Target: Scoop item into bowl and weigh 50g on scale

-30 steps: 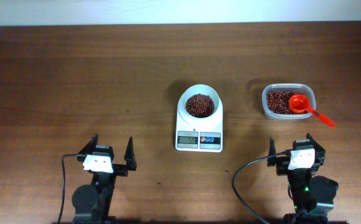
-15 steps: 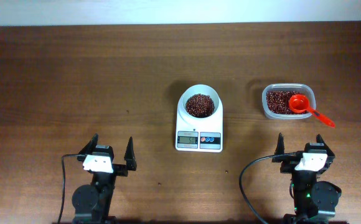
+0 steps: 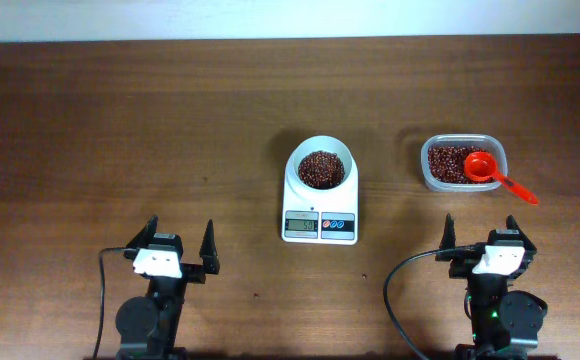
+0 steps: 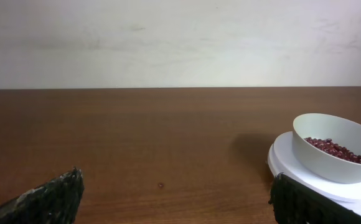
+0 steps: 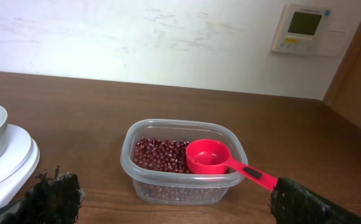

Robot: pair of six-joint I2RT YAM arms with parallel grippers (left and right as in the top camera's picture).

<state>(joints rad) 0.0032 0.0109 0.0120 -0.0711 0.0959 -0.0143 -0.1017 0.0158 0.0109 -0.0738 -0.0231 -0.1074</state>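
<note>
Two hands are seen low at the near edge of the table (image 3: 120, 120), well apart from everything set on it. The left hand (image 3: 181, 238) is held wide open with nothing between its fingers, and the right hand (image 3: 486, 238) is likewise spread wide and empty. Between them, farther up the table, the scale (image 3: 320, 227) is placed, and the bowl (image 3: 321, 143) is set on its platform. A heap of beans (image 3: 321, 171) is held in the bowl, covering its bottom. Digits are shown on the scale's display, but they cannot be read. To the right of the scale, apart from it, a clear plastic tub (image 3: 463, 138) is found, and more beans are held in it. A red scoop (image 3: 481, 166) is laid in the tub with its cup resting on the beans; its handle is propped over the tub's rim and is pointed toward the near right.
</note>
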